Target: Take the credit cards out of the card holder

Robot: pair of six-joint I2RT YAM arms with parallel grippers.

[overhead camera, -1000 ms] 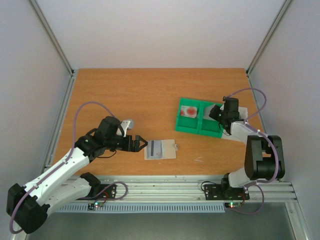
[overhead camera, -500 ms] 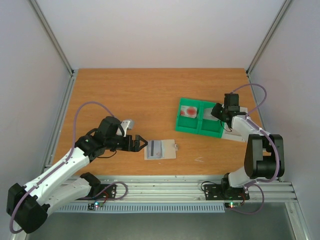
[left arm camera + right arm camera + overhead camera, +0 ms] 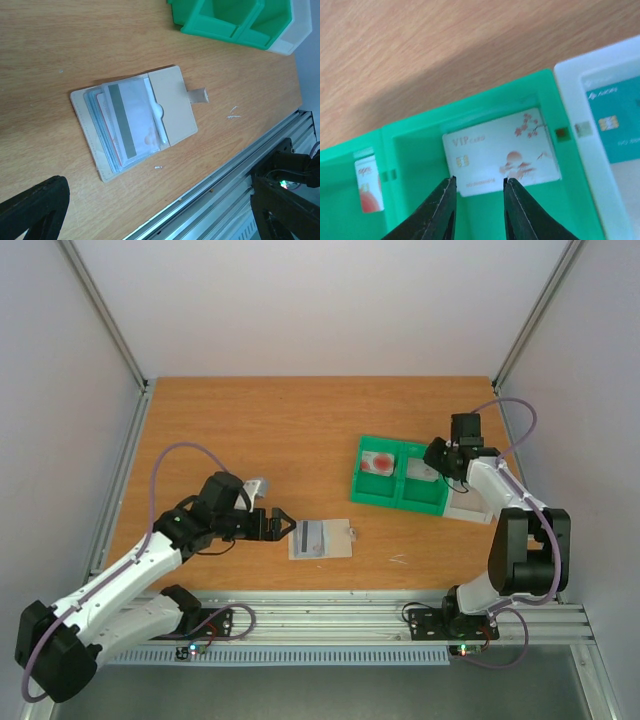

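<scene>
The card holder [image 3: 175, 107] lies open on the table: a beige cover with a small tab and clear sleeves. A card with a grey stripe [image 3: 131, 122] shows in the sleeves over other cards. In the top view the holder [image 3: 335, 540] sits just right of my left gripper [image 3: 284, 527], which is open and apart from it. My right gripper [image 3: 478, 181] is open above the green tray [image 3: 420, 145], nothing between its fingers. A white VIP card [image 3: 500, 152] lies flat in the compartment below it. Another card with a red mark [image 3: 367, 185] lies in the neighbouring compartment.
A white box [image 3: 572, 100] right of the tray holds a teal card [image 3: 615, 125]. The tray [image 3: 392, 498] and box [image 3: 470, 510] stand at the right of the table. The metal rail [image 3: 225, 190] runs along the near edge, close to the holder.
My right gripper's jaws have spread apart and its wrist has turned a little above the tray. The left arm and the card holder have not moved.
</scene>
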